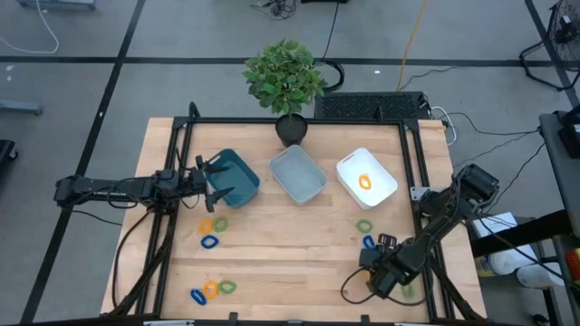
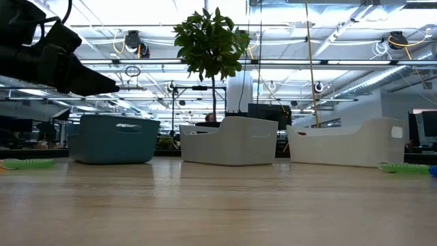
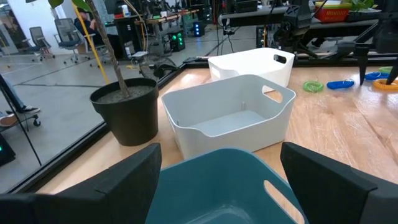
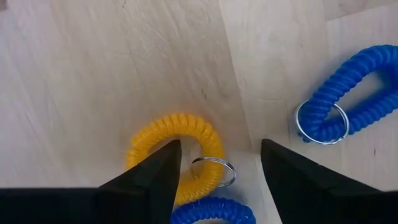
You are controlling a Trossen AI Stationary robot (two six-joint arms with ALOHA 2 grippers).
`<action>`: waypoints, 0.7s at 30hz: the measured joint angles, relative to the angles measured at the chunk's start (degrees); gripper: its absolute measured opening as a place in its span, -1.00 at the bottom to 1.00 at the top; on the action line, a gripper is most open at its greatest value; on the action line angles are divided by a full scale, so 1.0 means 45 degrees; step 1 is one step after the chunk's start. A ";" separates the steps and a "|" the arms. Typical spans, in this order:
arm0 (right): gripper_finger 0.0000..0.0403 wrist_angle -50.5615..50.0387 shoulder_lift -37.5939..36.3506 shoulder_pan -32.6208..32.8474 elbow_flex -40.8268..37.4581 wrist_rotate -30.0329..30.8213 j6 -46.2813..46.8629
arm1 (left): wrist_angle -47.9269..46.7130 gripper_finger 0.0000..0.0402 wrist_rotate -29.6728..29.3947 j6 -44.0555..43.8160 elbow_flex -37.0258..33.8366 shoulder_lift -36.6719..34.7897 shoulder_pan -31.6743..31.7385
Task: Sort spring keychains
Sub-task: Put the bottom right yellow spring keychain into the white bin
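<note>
1. The right pincer (image 4: 217, 163) hangs low over the counter (image 1: 290, 244) at its near right edge, fingers (image 4: 143, 180) spread apart and gripping nothing; it shows in the high view too (image 1: 388, 270).
2. Between those fingers lies an orange keychain (image 4: 177, 152) with its metal ring (image 4: 211, 171). A blue keychain (image 4: 211, 211) touches its near side, and another blue keychain (image 4: 348, 93) lies off to one side.
3. At the near left edge a blue keychain (image 1: 198, 295), an orange keychain (image 1: 211, 289) and a green keychain (image 1: 227, 287) lie in a tight row.
4. Farther in on the left, an orange keychain (image 1: 207, 226), a green one (image 1: 220, 222) and a blue one (image 1: 209, 242) sit close together.
5. On the right, a green keychain (image 1: 364, 226) and a blue keychain (image 1: 368, 242) lie just in front of the white bin (image 1: 385, 192).
6. The left pincer (image 1: 216, 184) hovers over the teal bin (image 1: 243, 177), fingers (image 3: 118, 180) wide apart and empty.
7. The grey-blue bin (image 1: 299, 174) stands in the middle, between the teal and white bins.
8. One orange keychain (image 1: 364, 182) lies inside the white bin.
9. A potted plant (image 1: 285, 81) stands at the far edge, behind the bins.
</note>
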 joint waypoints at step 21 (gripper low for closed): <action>-0.97 -0.0069 0.0034 -0.0062 -0.0034 -0.0435 0.0353 | 0.0000 0.67 -0.0001 0.0000 0.0000 0.0000 0.0000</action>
